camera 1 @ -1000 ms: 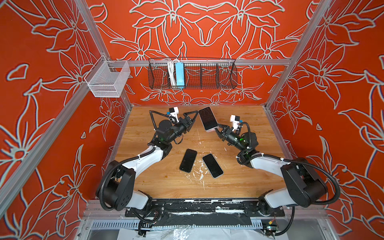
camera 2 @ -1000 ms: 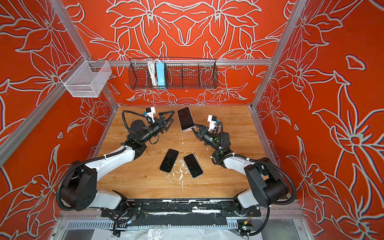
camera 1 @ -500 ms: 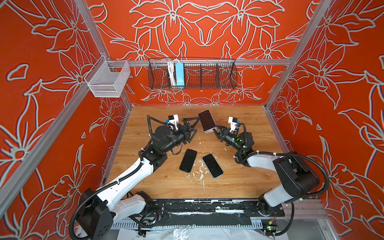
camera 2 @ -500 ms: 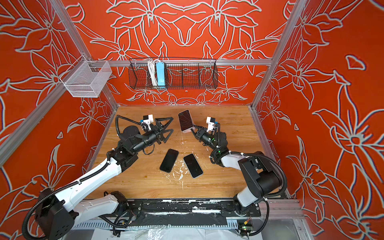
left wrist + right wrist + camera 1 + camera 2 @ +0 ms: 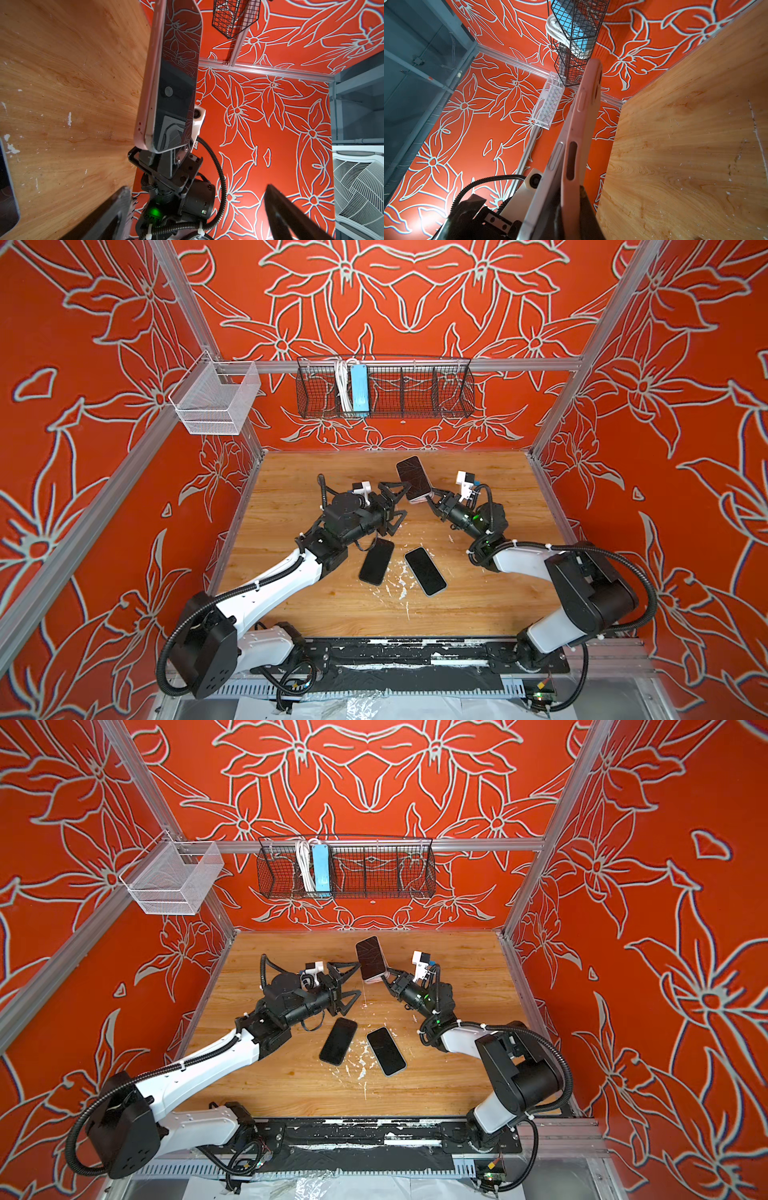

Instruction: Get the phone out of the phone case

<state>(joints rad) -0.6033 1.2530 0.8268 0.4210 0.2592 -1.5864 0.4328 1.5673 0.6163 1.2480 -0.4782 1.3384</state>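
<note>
We clench right jaws on lower end of phone [image 5: 412,479] in case [image 5: 578,133]; long axis tilted up. Left jaws released wide, phone just ahead.

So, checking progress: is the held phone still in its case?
Still in, but partly peeled: in the right wrist view the phone shows a bare silver edge beside the pink case, its button outside the cutout.
</note>
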